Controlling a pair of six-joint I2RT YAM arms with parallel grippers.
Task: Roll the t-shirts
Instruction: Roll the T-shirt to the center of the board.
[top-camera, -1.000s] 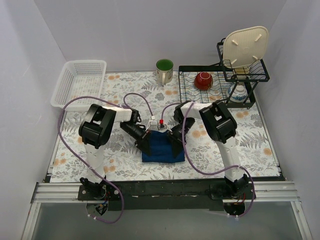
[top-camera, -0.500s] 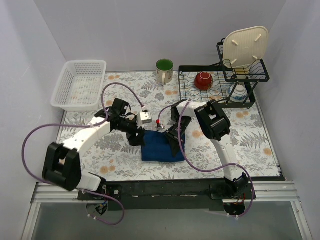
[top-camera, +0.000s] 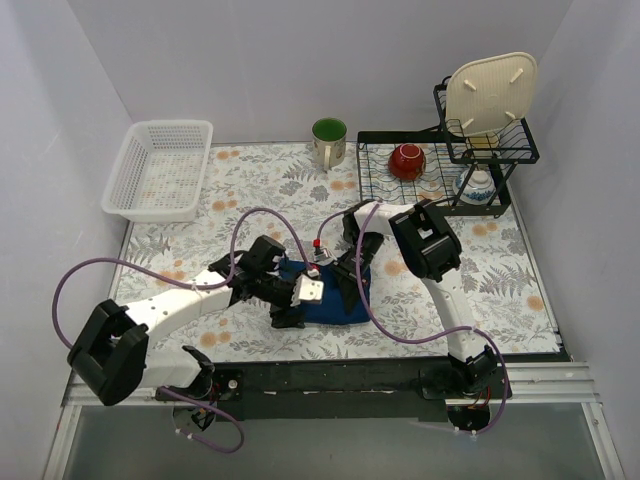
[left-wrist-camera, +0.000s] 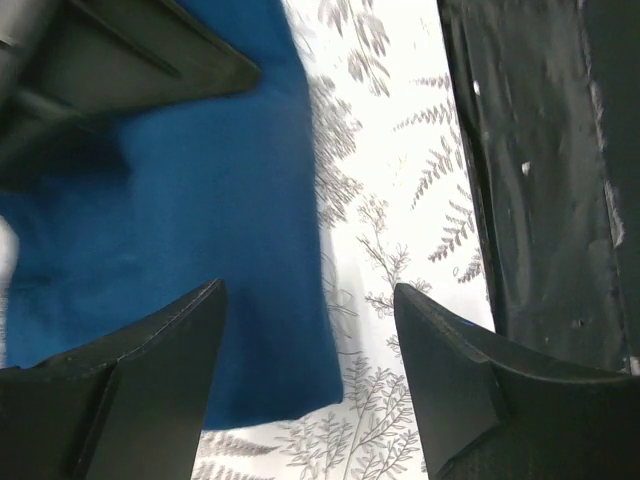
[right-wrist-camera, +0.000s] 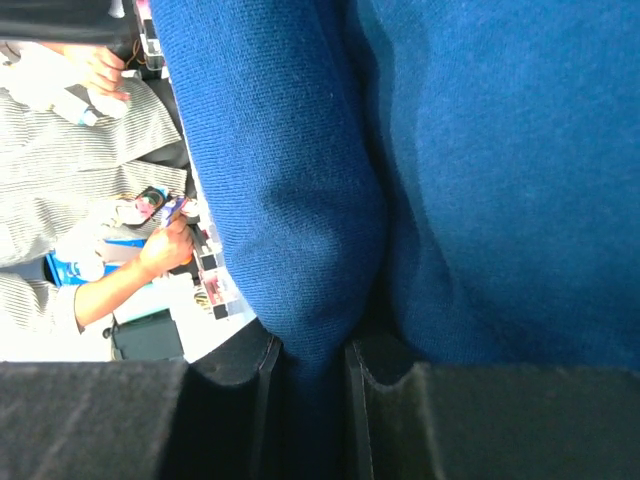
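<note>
The dark blue t-shirt (top-camera: 335, 305) lies folded into a small rectangle on the floral table. My left gripper (top-camera: 287, 314) hangs low over its near-left corner. In the left wrist view the jaws stand open above that corner of the t-shirt (left-wrist-camera: 190, 240), and nothing is between the fingers (left-wrist-camera: 150, 380). My right gripper (top-camera: 350, 284) is at the cloth's right side. The right wrist view shows it shut on a raised fold of the t-shirt (right-wrist-camera: 300, 210). No chest print shows.
A white basket (top-camera: 160, 165) sits at the back left and a green mug (top-camera: 328, 140) at the back middle. The wire rack (top-camera: 380, 180) at the back right holds a red bowl (top-camera: 407, 160) and a cream plate (top-camera: 488, 92). The black base rail (left-wrist-camera: 540, 170) runs close by the shirt's near edge.
My left gripper opened, let go of the cloth and rose a little, staying near the shirt's near-left corner. The right gripper kept its hold and place.
</note>
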